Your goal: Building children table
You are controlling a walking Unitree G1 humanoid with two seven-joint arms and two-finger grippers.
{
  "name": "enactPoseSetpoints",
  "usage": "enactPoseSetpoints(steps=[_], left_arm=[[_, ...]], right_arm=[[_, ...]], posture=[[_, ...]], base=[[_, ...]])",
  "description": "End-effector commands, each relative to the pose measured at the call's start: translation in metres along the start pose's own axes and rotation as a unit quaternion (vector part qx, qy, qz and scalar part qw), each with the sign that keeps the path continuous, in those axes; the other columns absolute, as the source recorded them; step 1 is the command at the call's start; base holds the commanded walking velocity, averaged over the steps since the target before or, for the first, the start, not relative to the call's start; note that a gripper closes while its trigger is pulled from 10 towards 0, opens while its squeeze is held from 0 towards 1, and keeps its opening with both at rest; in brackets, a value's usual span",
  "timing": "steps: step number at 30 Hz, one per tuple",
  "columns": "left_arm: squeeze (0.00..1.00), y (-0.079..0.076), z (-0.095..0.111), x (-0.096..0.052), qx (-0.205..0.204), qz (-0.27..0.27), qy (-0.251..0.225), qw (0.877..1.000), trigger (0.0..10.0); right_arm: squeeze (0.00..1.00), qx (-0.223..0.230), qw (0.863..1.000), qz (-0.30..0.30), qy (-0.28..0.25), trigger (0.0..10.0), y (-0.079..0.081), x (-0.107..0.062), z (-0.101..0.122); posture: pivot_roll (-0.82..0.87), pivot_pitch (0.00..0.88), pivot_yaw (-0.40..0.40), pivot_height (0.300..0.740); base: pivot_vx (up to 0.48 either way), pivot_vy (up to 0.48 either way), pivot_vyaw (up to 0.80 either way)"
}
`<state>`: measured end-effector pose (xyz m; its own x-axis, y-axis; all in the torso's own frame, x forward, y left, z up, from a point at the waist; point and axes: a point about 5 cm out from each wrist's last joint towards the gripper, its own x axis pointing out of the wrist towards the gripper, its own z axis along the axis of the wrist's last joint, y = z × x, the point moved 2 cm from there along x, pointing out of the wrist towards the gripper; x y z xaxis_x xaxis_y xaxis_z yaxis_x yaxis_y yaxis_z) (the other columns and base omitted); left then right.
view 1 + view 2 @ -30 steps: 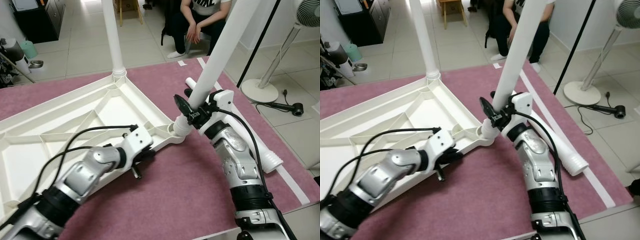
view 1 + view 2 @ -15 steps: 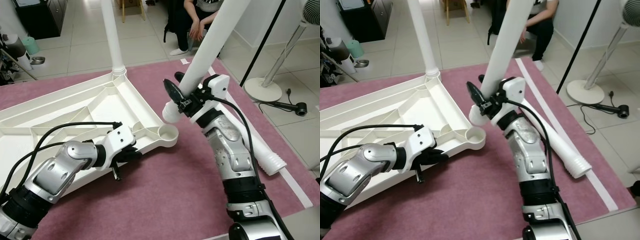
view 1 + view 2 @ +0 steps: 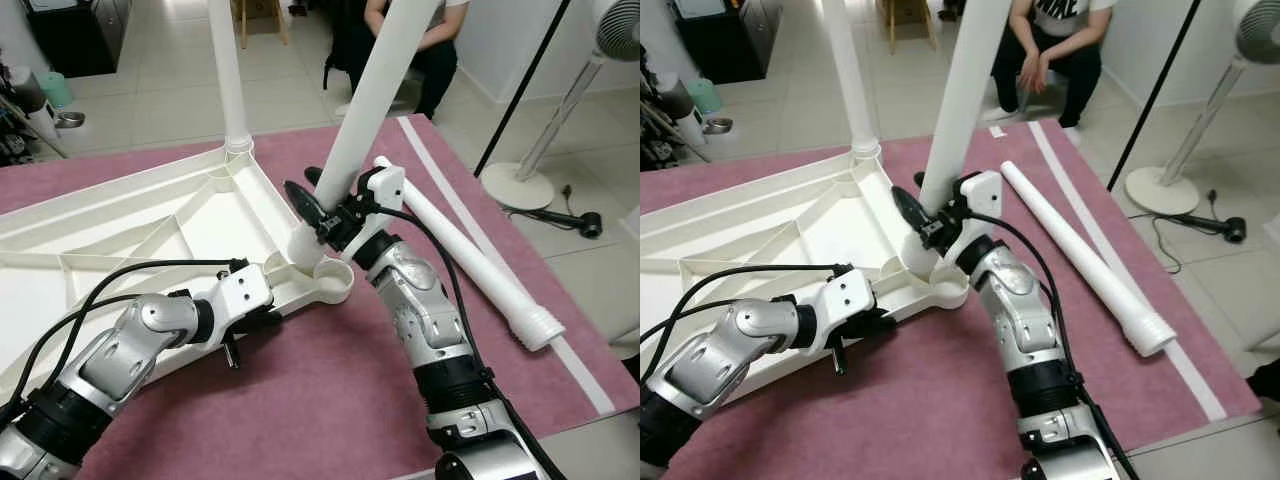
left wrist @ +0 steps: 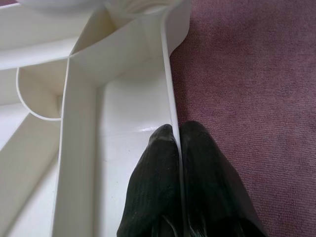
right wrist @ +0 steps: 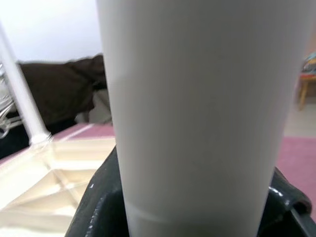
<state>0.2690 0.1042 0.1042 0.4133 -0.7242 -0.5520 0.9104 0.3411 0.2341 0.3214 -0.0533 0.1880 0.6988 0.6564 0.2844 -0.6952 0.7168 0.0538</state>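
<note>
Two grippers are at work on an upturned white plastic table top (image 3: 120,230) lying on a mauve rug (image 3: 330,400). My right gripper (image 3: 325,215) is clamped around a long white table leg (image 3: 370,90), which leans steeply, its lower end hovering just beside and slightly above the round corner socket (image 3: 335,280). My left gripper (image 4: 178,148) pinches the thin outer rim of the top, fingers pressed together with the wall between them, near that same socket. One leg (image 3: 228,70) already stands upright in the far corner; a spare leg (image 3: 470,260) lies on the rug to my right. A seated person (image 3: 1045,45) waits beyond the rug.

I judge the main risk is misalignment: the leg is tilted, so pushing now could jam it against the socket lip or skid the top sideways. My thin rim pinch could slip under that force, and the tall leg could swing toward the person.
</note>
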Motion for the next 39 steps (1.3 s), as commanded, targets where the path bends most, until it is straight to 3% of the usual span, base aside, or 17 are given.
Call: enactPoseSetpoints(steps=[1,4,12,18,24,27,32,39], left_arm=[[0.00,0.024,-0.021,-0.013,0.000,0.094,0.054,0.994,10.0],[0.00,0.034,-0.023,-0.023,-0.001,0.121,0.058,0.991,10.0],[0.00,0.044,-0.027,-0.034,-0.003,0.158,0.060,0.986,10.0],[0.00,0.035,-0.025,-0.023,-0.006,0.154,0.046,0.987,10.0],[0.00,0.039,-0.028,-0.015,0.001,0.178,0.057,0.982,10.0],[0.00,0.040,-0.018,-0.014,-0.010,0.181,0.026,0.983,10.0],[0.00,0.043,-0.009,-0.013,-0.019,0.192,-0.002,0.981,10.0],[0.00,0.040,-0.006,-0.012,-0.020,0.181,-0.005,0.983,10.0]], right_arm=[[0.00,0.008,1.000,0.018,0.013,10.0,0.004,0.001,-0.005],[0.00,0.006,0.998,0.049,0.025,10.0,0.010,0.005,-0.005],[0.00,0.000,0.997,0.074,0.026,10.0,0.017,0.010,-0.002],[0.00,-0.029,0.996,0.070,0.055,10.0,0.013,0.002,-0.007],[0.00,-0.057,0.996,0.030,0.068,10.0,-0.008,-0.010,-0.006],[0.00,-0.072,0.995,-0.001,0.063,10.0,-0.022,-0.015,-0.001],[0.00,-0.070,0.996,-0.013,0.051,10.0,-0.025,-0.016,0.003],[0.00,-0.068,0.996,-0.010,0.048,10.0,-0.020,-0.013,0.003]], posture=[[0.07,0.000,-0.018,0.740],[0.08,0.000,-0.045,0.740],[0.10,0.000,-0.058,0.740],[0.08,0.000,-0.036,0.740],[0.06,0.000,-0.018,0.740],[0.05,0.000,-0.009,0.740],[0.05,0.000,0.008,0.740],[0.05,0.000,0.011,0.740]], base=[[0.000,0.000,0.00],[0.000,0.000,0.00],[0.000,0.000,0.00],[0.000,0.000,0.00],[0.000,0.000,0.00],[0.000,0.000,0.00],[0.000,0.000,0.00],[0.000,0.176,0.00]])
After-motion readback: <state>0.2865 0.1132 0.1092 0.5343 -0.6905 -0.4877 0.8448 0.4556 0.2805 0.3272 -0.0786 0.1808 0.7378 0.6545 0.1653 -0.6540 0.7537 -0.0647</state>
